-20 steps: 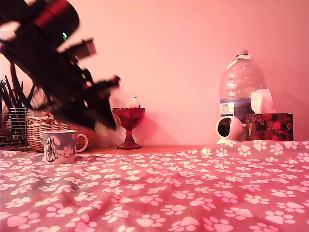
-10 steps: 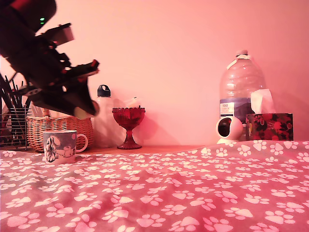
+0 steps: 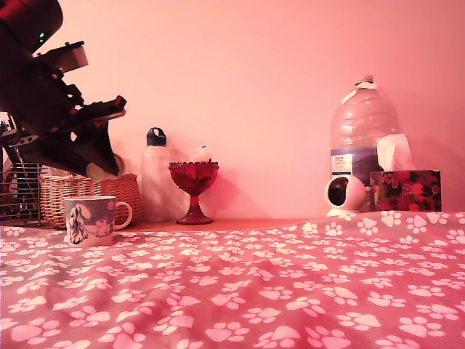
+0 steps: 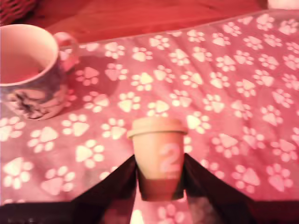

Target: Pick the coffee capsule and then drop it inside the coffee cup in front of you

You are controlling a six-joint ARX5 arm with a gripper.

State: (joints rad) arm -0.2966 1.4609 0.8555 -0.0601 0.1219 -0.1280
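My gripper (image 4: 160, 162), at the end of the dark arm (image 3: 43, 94) in the upper left of the exterior view, is closed part-way on the coffee capsule (image 4: 157, 156), a small pale tan tapered pod with a lighter round rim and a faint "2" on its side. My two black fingers (image 4: 117, 183) press its lower body from either side. Its rim stands uppermost, clear of the pads.

The capsule hangs in the air. In the exterior view it shows as a pale spot (image 3: 95, 171) at my fingertips, higher than the rim of the coffee cup (image 3: 90, 220), with a gap between them. The cup is a short ceramic mug with a loop handle and a grey-blue, white and black picture, and it stands at the left edge of that view. In the wrist view the cup (image 4: 29, 70) sits off to one side of the capsule, apart from it. What lies behind the capsule there is the pink cloth with white paw prints (image 3: 261, 291).

Behind the cup, along the wall from the exterior view's left to its right:
- wire mesh holder (image 3: 18, 195)
- woven wicker basket (image 3: 80, 190)
- white bottle with a dark cap (image 3: 155, 178)
- dark red glass goblet (image 3: 193, 187)
- large clear water bottle (image 3: 363, 131)
- round white camera (image 3: 344, 194)
- patterned tissue box (image 3: 405, 190)
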